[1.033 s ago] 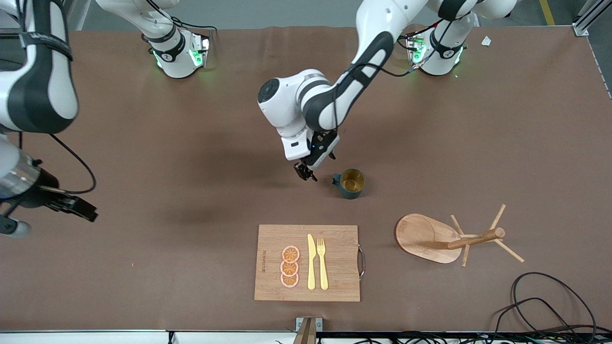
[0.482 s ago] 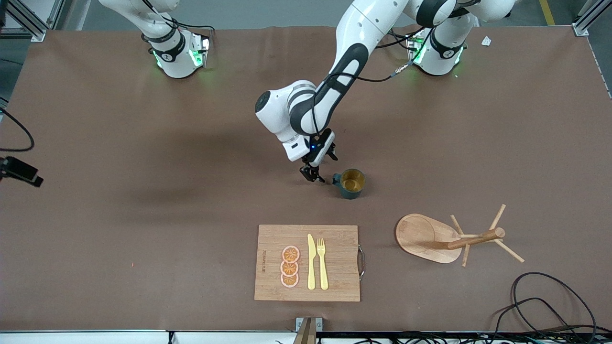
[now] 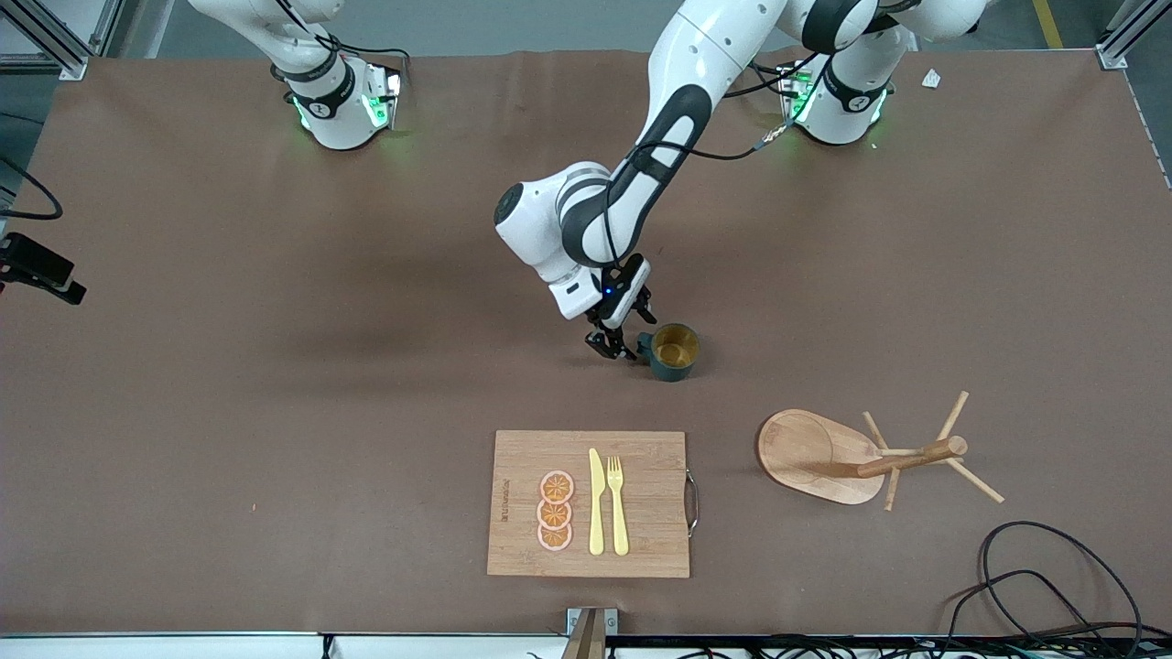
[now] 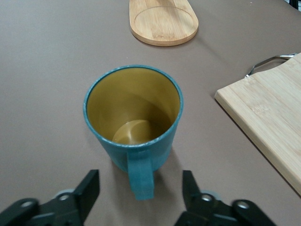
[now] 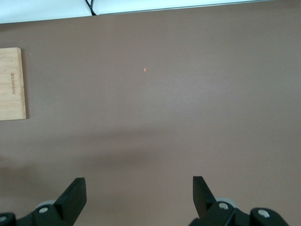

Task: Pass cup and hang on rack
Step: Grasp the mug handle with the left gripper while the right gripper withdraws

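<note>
The dark teal cup [image 3: 676, 351] stands upright mid-table, its yellowish inside showing and its handle [image 4: 140, 176] pointing at my left gripper [image 3: 615, 340]. That gripper is open and low at the table. In the left wrist view [image 4: 141, 193] the handle lies between its fingers [image 4: 89, 188] with a gap on each side. The bamboo rack [image 3: 815, 453] stands nearer the front camera than the cup, toward the left arm's end, with its pegs [image 3: 952, 416] bare. My right gripper [image 5: 138, 197] is open and empty, high over bare table at the right arm's end.
A bamboo cutting board [image 3: 588, 503] with orange slices [image 3: 555, 511], a yellow knife [image 3: 596, 502] and a fork [image 3: 617, 503] lies near the front edge. Black cables [image 3: 1053, 586] lie at the front corner by the rack.
My left gripper has moved in low toward the cup, so the handle now lies between its open fingers. My right arm has drawn back to the table's edge.
</note>
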`<state>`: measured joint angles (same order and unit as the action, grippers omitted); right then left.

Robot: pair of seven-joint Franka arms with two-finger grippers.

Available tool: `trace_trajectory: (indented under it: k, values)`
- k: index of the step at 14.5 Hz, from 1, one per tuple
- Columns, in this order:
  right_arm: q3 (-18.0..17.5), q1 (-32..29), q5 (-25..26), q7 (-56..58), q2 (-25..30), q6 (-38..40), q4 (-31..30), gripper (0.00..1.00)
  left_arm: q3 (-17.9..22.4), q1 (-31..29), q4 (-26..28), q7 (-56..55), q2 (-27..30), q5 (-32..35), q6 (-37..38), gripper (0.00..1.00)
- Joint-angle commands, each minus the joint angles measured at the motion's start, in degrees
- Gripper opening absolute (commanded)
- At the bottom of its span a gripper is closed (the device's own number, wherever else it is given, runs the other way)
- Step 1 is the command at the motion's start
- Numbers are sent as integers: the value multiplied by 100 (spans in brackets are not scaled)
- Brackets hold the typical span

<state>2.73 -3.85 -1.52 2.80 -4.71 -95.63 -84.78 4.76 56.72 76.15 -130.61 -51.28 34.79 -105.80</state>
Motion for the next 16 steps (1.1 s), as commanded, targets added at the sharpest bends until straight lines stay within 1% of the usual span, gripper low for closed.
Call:
trace_trajectory:
  k: [1, 3, 4, 5, 6, 7, 8, 10, 12, 14, 16]
  values:
    - [-27, 16, 133, -16, 14, 36, 31, 100, 25, 14, -127, -175, -154, 115, 59, 68]
    - [-97, 60, 309, -16, 49, 210, 119, 100, 25, 14, -118, -149, -181, 124, 59, 54]
    - [-98, 69, 310, -34, 67, 577, 137, 100, 25, 23, -118, -149, -189, 116, 59, 47]
    - [-89, 60, 310, -51, 180, 676, 119, 100, 16, 14, -118, -132, -181, 115, 59, 38]
    - [-89, 43, 310, -60, 268, 651, 41, 100, 16, 14, -118, -88, -172, 115, 59, 26]
    - [-80, 34, 310, -60, 278, 651, 14, 100, 16, 5, -127, 8, -146, 115, 59, 12]
    - [-80, 34, 310, -60, 269, 607, 23, 100, 16, -12, -136, 200, -85, 107, 59, 1]
    - [-80, 34, 310, -52, 269, 502, 23, 100, 7, -30, -145, 413, 30, 80, 68, 0]
    - [-80, 16, 301, -25, 261, 370, 23, 100, -54, -248, -145, 719, 336, -77, 86, 0]
    - [-71, 16, 284, -34, 261, 335, 23, 100, -63, -468, -145, 1114, 784, -567, 86, 0]
    - [-71, 16, 275, -34, 252, 326, 23, 100, -46, -775, -145, 1729, 1328, -1244, 77, 0]
